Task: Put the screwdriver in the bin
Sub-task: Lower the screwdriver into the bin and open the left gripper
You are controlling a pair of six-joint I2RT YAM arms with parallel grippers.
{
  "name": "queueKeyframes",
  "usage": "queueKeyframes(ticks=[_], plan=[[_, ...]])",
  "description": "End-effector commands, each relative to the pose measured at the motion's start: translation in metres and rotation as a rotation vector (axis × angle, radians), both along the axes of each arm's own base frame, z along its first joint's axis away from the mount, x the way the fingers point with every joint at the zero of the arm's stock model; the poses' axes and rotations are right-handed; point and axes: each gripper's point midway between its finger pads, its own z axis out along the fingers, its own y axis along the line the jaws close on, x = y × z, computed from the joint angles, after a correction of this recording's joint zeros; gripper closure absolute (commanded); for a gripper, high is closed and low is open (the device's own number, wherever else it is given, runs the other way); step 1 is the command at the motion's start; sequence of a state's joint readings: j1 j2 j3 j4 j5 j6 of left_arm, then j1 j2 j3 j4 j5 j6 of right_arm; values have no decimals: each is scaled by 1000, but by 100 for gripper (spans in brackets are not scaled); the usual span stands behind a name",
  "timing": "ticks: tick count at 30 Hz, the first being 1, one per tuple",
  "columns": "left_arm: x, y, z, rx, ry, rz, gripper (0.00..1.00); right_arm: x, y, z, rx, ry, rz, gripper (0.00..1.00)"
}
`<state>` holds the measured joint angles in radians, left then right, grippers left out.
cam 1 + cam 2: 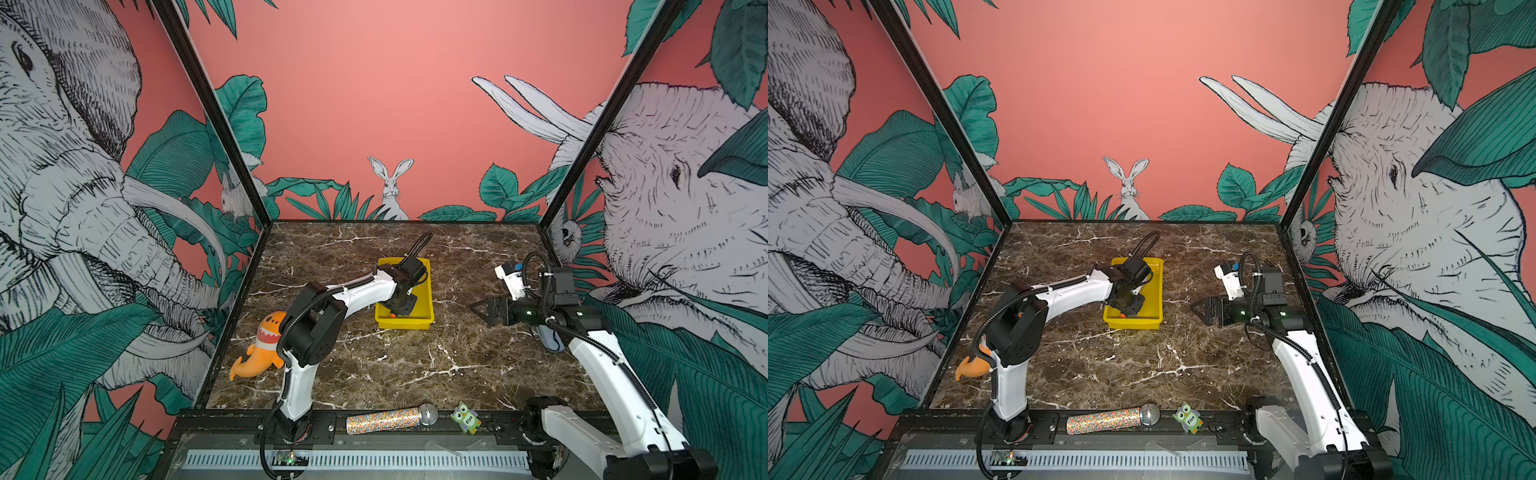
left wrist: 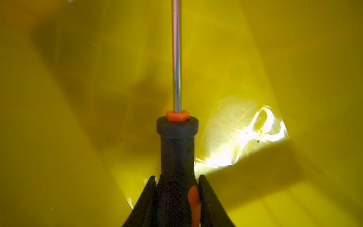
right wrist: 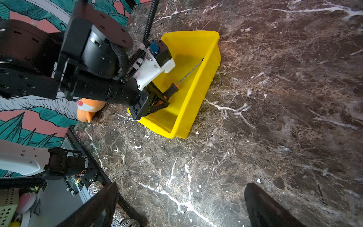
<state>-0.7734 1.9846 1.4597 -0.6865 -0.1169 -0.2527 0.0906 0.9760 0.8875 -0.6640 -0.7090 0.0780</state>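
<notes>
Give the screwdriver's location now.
In the right wrist view the screwdriver is inside the bin near the middle of the table, handle clamped in the left gripper, shaft pointing at the bin's far end.

Shallow bright-yellow rect. bin [image 3: 198, 92] sits approx. mid-tabletop [image 1: 415, 374], slightly toward far edge, w/ slim black/orange-handled screwdriver [image 3: 173, 89] inside it, tilted, thin metal shaft pointing to a long wall.
</notes>
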Motion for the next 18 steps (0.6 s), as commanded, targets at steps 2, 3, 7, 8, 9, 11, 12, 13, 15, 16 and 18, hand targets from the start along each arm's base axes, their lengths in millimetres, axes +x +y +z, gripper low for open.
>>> queueKeyframes(ticks=[2, 3, 7, 8, 9, 11, 12, 13, 15, 16, 18], plan=[[9, 1, 6, -26, -4, 46, 100, 1, -2, -4, -14, -1, 4, 0], [9, 1, 6, -28, -3, 47, 100, 0, -2, -4, -13, -2, 4, 0], [8, 3, 1, -26, 10, 51, 99, 1, -2, -4, -16, -3, 2, 0], [9, 4, 1, -27, 13, 54, 96, 1, -2, -5, -16, -1, 2, 1], [8, 4, 1, -28, 15, 55, 95, 1, -2, -4, -16, -1, 3, 0], [9, 4, -1, -29, 16, 57, 94, 1, -2, -4, -14, -1, 3, 0], [9, 4, -2, -30, 18, 58, 93, 1, -2, -4, -15, 0, 4, 0], [8, 4, -3, -33, 22, 58, 92, 1, -2, -5, -14, 1, 4, 1], [7, 3, -3, -33, 31, 56, 90, 1, -2, -4, -14, 1, 3, 1], [7, 3, -3, -35, 29, 57, 89, 1, -2, -5, -16, 1, 2, 0], [8, 3, -4, -36, 30, 59, 86, 1, -2, -4, -16, -1, 2, 0]])
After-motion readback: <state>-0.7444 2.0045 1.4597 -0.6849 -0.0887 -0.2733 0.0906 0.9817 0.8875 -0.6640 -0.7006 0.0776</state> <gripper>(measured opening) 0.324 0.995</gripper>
